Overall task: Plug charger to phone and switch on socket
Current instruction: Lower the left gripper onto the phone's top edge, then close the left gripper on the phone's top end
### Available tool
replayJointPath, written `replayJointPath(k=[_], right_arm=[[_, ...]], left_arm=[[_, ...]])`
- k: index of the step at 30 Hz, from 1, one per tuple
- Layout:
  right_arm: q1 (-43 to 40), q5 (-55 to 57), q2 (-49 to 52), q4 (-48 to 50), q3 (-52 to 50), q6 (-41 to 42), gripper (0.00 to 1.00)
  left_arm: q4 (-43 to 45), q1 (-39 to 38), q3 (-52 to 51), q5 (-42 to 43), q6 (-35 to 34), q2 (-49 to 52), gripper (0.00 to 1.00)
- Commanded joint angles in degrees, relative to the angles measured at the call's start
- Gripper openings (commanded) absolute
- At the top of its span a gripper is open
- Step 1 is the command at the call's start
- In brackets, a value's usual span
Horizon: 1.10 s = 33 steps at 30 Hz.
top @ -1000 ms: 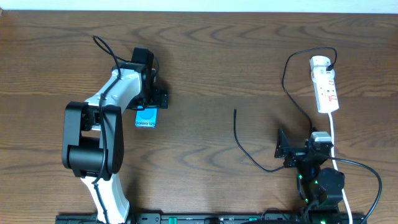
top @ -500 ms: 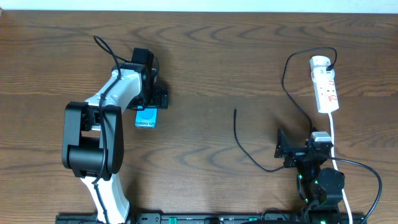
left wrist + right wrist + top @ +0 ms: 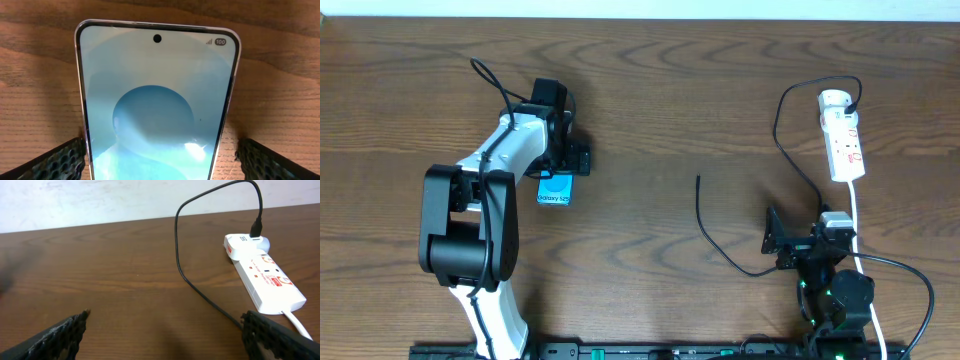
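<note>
I am hovering my left tool (image 3: 160,162) over the phone (image 3: 157,100), its fingers spread wide on either side of the long edges and pinching nothing. The phone is lying flat, screen up, left of the middle of the surface (image 3: 650,100). To do this well, I judge, I should be closing evenly on both edges and keeping the port end free. My left arm (image 3: 470,220) is reaching out from the near edge, elbow folded. My right tool (image 3: 167,330) is likewise spread and empty, sitting raised by the near right corner and facing the socket (image 3: 844,140) toward the far right corner. The charger (image 3: 703,222) is trailing from the socket, its tip lying well apart from the phone.
</note>
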Motion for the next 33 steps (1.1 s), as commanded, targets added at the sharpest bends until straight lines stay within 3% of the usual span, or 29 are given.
replayJointPath(k=[1, 9, 21, 33], right_arm=[[0.4, 0.1, -0.3, -0.3, -0.1, -0.4, 0.99], [0.4, 0.1, -0.3, -0.3, -0.1, -0.4, 0.99], [0.4, 0.1, -0.3, -0.3, -0.1, -0.4, 0.99], [0.4, 0.1, -0.3, -0.3, -0.1, -0.4, 0.99]], left_arm=[[0.0, 0.2, -1.7, 0.5, 0.4, 0.8, 0.98], [-0.1, 0.2, -1.7, 0.5, 0.4, 0.8, 0.99], [-0.1, 0.2, -1.7, 0.6, 0.4, 0.8, 0.83], [-0.4, 0.2, -1.7, 0.5, 0.4, 0.8, 0.75]])
